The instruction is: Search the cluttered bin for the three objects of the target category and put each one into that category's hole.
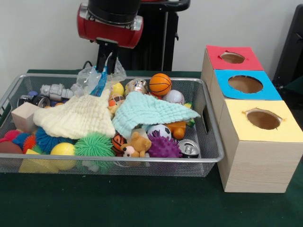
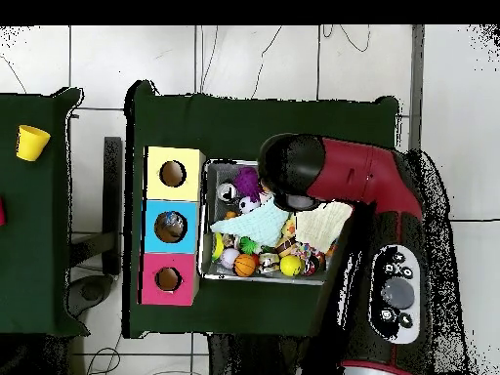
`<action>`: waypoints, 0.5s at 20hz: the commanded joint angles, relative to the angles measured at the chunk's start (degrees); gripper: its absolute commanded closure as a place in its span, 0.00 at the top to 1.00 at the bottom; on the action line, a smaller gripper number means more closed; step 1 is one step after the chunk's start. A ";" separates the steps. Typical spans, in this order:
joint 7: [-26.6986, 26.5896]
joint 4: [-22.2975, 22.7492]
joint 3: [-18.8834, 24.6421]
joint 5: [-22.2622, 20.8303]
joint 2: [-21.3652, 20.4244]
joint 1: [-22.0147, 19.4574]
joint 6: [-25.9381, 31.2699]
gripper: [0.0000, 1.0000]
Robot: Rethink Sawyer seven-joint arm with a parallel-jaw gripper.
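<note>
Gripper (image 1: 108, 60) hangs over the far left part of the wire bin (image 1: 208, 142), its lower end buried in the top of a crumpled clear plastic bag (image 1: 92, 75). It is closed and holding the bag, though the arm (image 2: 342, 176) covers it in the overhead view. A blue strip (image 1: 100, 84) runs down the bag just below the gripper. Below that, a cream cloth (image 1: 75, 118) lies over the left half of the clutter. A mint cloth (image 1: 151, 111) lies beside it across the middle, and their edges meet. A basketball (image 1: 160, 83) sits on top at the far side, with a white ball (image 1: 174, 97) just beside it. Along the near wall, left to right: yellow ball (image 1: 62, 149), green spiky ball (image 1: 93, 144), teddy bear (image 1: 136, 145), purple spiky ball (image 1: 163, 147), drink can (image 1: 189, 148). A soccer ball (image 1: 158, 131) shows under the mint cloth's near edge. A wooden block (image 1: 23, 116) rests against the left wall. The target category cannot be identified, and an item lies in the blue box. Three wooden boxes stand in a row touching the bin's right side on the green table (image 1: 142, 203): yellow box (image 1: 241, 127) nearest the camera, blue box (image 1: 270, 92) in the middle, red box (image 1: 246, 61) farthest. Each has one round hole in its top.
</note>
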 commanded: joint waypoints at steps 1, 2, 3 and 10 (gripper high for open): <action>14.16 -0.67 -0.34 2.37 -0.17 1.91 7.05 0.00; 14.63 -1.28 -0.56 2.55 -0.03 2.34 7.79 0.00; 15.15 -1.44 -0.90 2.84 -0.14 2.88 8.31 0.00; 18.88 -3.38 -2.67 5.20 0.12 6.11 10.74 0.00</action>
